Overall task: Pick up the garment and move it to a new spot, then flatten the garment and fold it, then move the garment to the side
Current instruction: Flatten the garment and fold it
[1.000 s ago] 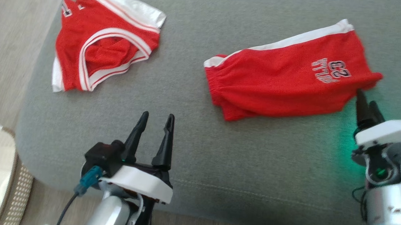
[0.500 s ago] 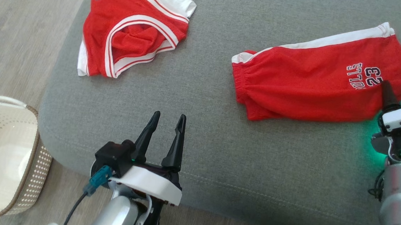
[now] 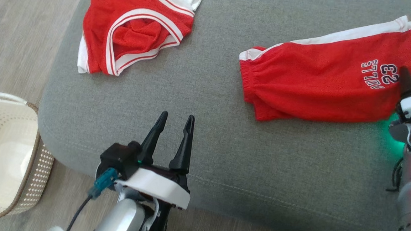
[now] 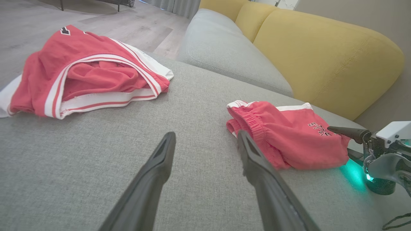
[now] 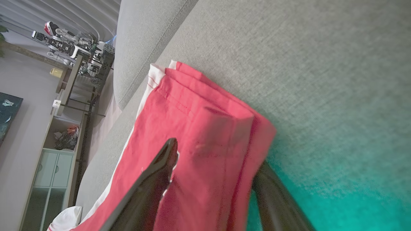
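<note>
The garment nearest my right arm is a pair of red shorts [image 3: 321, 90] with a white side stripe and a "23" print, lying folded on the grey cushion [image 3: 225, 149]. My right gripper [image 3: 407, 79] is open at their right leg hem. In the right wrist view its fingers straddle the shorts [image 5: 199, 134], one fingertip [image 5: 167, 157] over the fabric, the other beside the edge. A crumpled red and white jersey [image 3: 132, 29] lies at the far left. My left gripper [image 3: 174, 122] hovers open over bare cushion, holding nothing.
A white perforated basket [image 3: 3, 156] stands on the wood floor left of the cushion. A yellow backrest [image 4: 321, 57] and another grey cushion [image 4: 218, 45] rise beyond the shorts. Bare cushion lies between the two garments.
The head camera has shifted, bringing the basket into view. My right gripper has advanced from beside the shorts' hem corner onto the hem by the print. The left gripper keeps its pose.
</note>
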